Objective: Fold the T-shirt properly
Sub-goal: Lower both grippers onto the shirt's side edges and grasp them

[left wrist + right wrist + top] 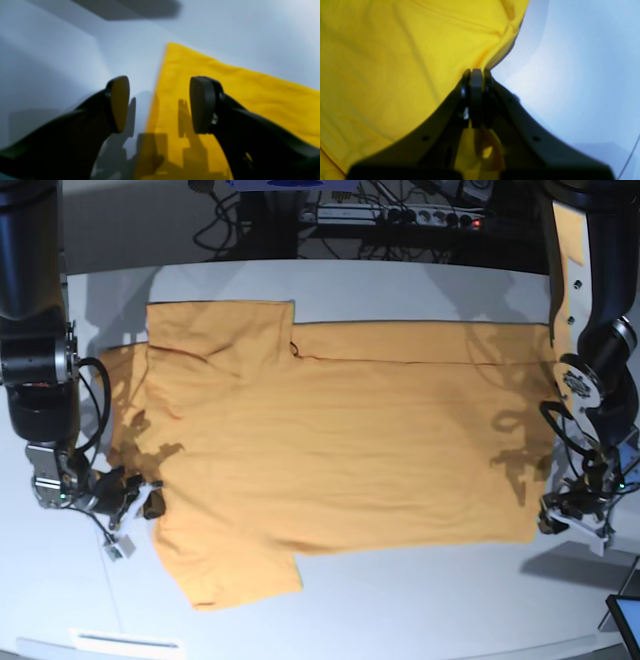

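R gripper (476, 75) is sitting w/ jaws pressed together, pinching the shirt (395, 62) at its edge; cloth is bunching into a ridge right above the tips and yellow fabric is showing below, btwn the finger bases. In the base view this gripper (150, 502) is sitting at the shirt's sleeve-side edge, low over the table (420, 610), w/ its arm rising up the frame's left side.

L gripper (160, 105) is hanging w/ jaws wide apart, holding nothing. One pad (120, 103) is over bare table (62, 62), the other over the shirt (237, 100), so the cloth's straight edge is running between them; shadows of the fingers are falling on both. The tips aren't touching the surface. In the base view it (560, 515) is sitting at the shirt's hem-end corner, arm going up along the frame's right side.

Shirt (340, 450) is lying spread across the middle of the white table, lengthwise btwn the two arms, mostly flat, w/ one long edge folded over in a narrow band and sleeves sticking out near the R gripper's end.
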Robot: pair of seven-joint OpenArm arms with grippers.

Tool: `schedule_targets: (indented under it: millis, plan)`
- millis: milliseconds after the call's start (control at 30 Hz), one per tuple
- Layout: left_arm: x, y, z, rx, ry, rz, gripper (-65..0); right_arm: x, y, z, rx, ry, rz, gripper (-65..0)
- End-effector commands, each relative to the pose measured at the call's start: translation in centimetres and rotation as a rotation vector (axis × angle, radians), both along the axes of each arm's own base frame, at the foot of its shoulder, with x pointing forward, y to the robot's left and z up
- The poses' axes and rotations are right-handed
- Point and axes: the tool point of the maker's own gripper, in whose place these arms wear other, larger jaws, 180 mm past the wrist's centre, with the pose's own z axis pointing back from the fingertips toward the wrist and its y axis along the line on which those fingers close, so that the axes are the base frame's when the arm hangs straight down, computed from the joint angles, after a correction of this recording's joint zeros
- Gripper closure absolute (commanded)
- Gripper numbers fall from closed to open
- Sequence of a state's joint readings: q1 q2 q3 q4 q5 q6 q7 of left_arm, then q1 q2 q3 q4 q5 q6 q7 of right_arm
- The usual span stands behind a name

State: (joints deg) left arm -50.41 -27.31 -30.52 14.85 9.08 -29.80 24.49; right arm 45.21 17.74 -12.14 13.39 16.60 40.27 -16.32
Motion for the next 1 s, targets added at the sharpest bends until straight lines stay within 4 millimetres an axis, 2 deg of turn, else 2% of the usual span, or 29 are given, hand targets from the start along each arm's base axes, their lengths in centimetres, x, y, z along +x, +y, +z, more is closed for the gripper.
schedule_targets:
  millis: [0,300,367,500,633,733,833,933,967]
  plan:
    - [0.8,2.3,2.8,0.035,-0.070,0.048,-38.0,-0.6,-1.0,-0.5,-0.064,0.045,0.024,-0.3]
    - [-2.1,2.7,-0.9,0.041,0.001,0.058,-38.0,-0.9,-1.0,-0.8,-0.064,0.051,0.024,-0.3]
    - [-2.4,2.9,-1.0,0.045,0.006,0.060,-38.0,-0.9,-1.0,-0.8,-0.064,0.051,0.024,-0.3]
    - [-2.7,3.8,-0.7,0.056,0.005,0.071,-38.0,-0.9,-1.0,-0.8,-0.064,0.051,0.024,-0.3]
    - [-2.1,4.9,1.3,0.101,-0.033,0.080,-38.0,-0.9,-1.0,-0.8,-0.064,0.051,0.024,-0.3]
    - [-2.0,5.1,1.8,0.113,-0.041,0.083,-38.0,-0.9,-1.0,-0.8,-0.064,0.051,0.024,-1.3]
    - [-2.1,5.3,2.1,0.119,-0.017,0.080,-38.0,-0.7,-1.0,-0.6,-0.062,0.044,0.023,-9.6]
    - [-1.8,5.7,3.2,0.148,-0.031,0.079,-38.0,0.3,-0.5,0.6,-0.067,-0.004,0.042,-24.7]
    - [-1.8,5.7,3.3,0.151,-0.033,0.078,-38.0,0.6,-0.3,1.0,-0.070,-0.024,0.052,-27.9]
